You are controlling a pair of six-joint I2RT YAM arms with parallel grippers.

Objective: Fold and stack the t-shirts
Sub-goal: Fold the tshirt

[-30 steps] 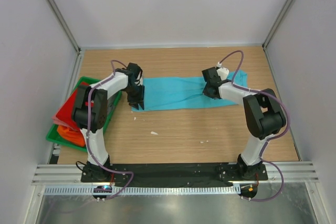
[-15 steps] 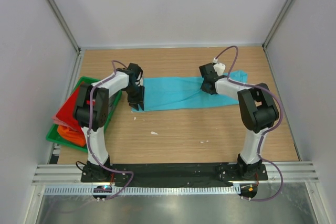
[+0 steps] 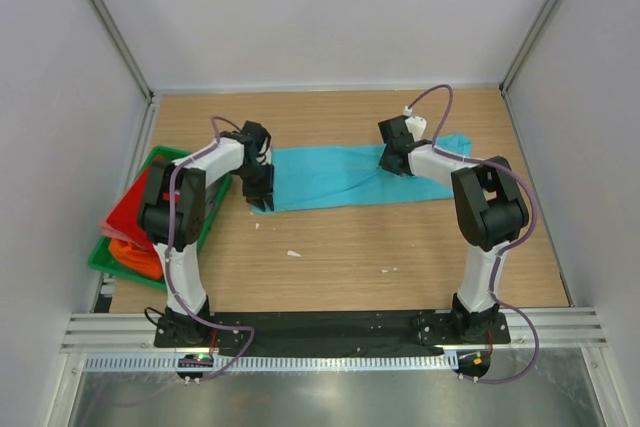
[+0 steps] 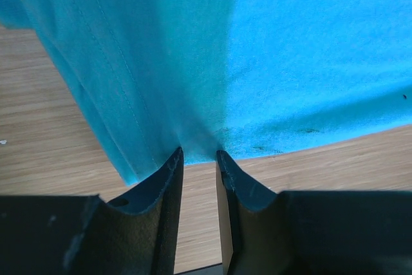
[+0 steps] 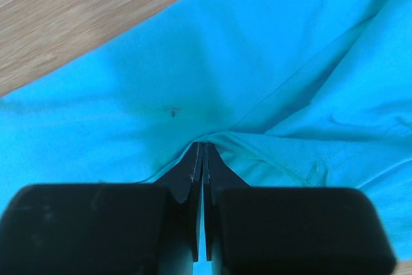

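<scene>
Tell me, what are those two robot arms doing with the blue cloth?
They are getting a blue t-shirt ready to fold. It lies spread out on the wooden table. The right tool has pinched a bit of the shirt a little right of its middle, and the cloth bunches up at its tips. The left tool sits at the shirt's left edge, but it is hard to tell if it has a grip. A red shirt and an orange shirt wait in the green tray.
</scene>
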